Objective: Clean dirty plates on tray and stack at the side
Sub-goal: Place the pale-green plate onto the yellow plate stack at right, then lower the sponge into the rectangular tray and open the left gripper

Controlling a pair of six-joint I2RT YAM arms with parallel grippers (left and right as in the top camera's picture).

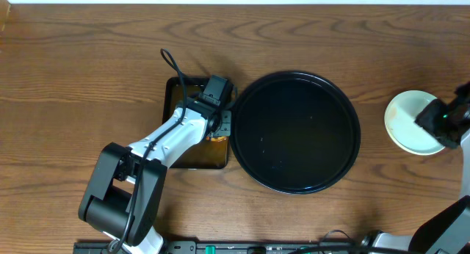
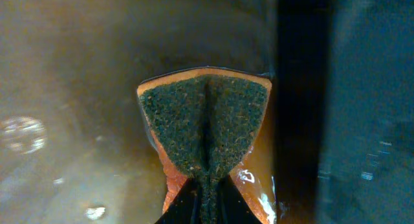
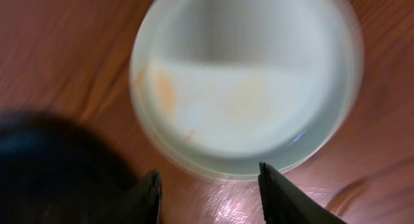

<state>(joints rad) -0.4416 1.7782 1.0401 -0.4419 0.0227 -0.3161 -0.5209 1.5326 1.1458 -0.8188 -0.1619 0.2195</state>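
The large round black tray (image 1: 297,131) lies mid-table with nothing on it. A pale mint-white plate (image 1: 408,119) sits on the bare wood at the right; it looks like a stack, but I cannot tell how many. In the right wrist view the plate (image 3: 246,81) shows faint orange smears. My right gripper (image 3: 208,191) is open above the plate, and shows in the overhead view (image 1: 440,120). My left gripper (image 2: 206,208) is shut on an orange sponge with a dark green scrub face (image 2: 206,123), held in the rectangular pan (image 1: 176,92).
The rectangular dark pan holds brownish liquid (image 2: 71,107) and stands just left of the tray, touching its rim. The left arm (image 1: 158,147) reaches over the pan from the front left. Bare wood-grain tabletop (image 1: 88,56) lies around.
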